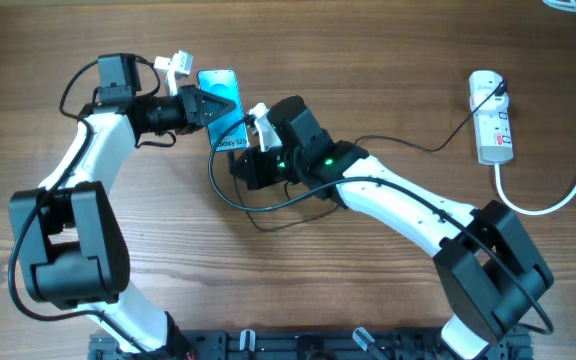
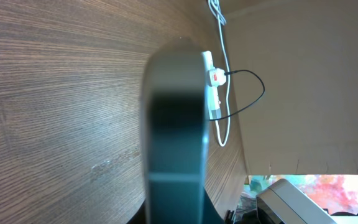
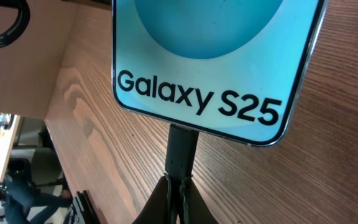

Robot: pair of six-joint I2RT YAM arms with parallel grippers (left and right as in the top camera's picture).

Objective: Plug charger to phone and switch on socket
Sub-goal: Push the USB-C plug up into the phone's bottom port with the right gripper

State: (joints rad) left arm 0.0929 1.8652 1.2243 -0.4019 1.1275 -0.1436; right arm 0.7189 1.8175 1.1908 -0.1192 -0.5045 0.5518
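Note:
The phone (image 1: 220, 100), teal-blue screen up, is held up over the back left of the table. My left gripper (image 1: 206, 106) is shut on its side; the left wrist view shows the phone's edge (image 2: 174, 137) blurred between the jaws. My right gripper (image 1: 255, 135) is shut on the charger plug (image 3: 182, 152). The plug tip meets the phone's bottom edge below the black "Galaxy S25" text (image 3: 199, 99); I cannot tell whether it is seated. The thin black charger cable (image 1: 408, 145) runs to the white socket strip (image 1: 490, 118), which also shows in the left wrist view (image 2: 211, 87) with its red switch (image 2: 216, 78).
A thick white cord (image 1: 568, 190) loops from the socket strip along the right edge of the table. Slack black cable (image 1: 268, 210) lies on the wood under my right arm. A cardboard wall (image 2: 303, 81) stands behind the strip.

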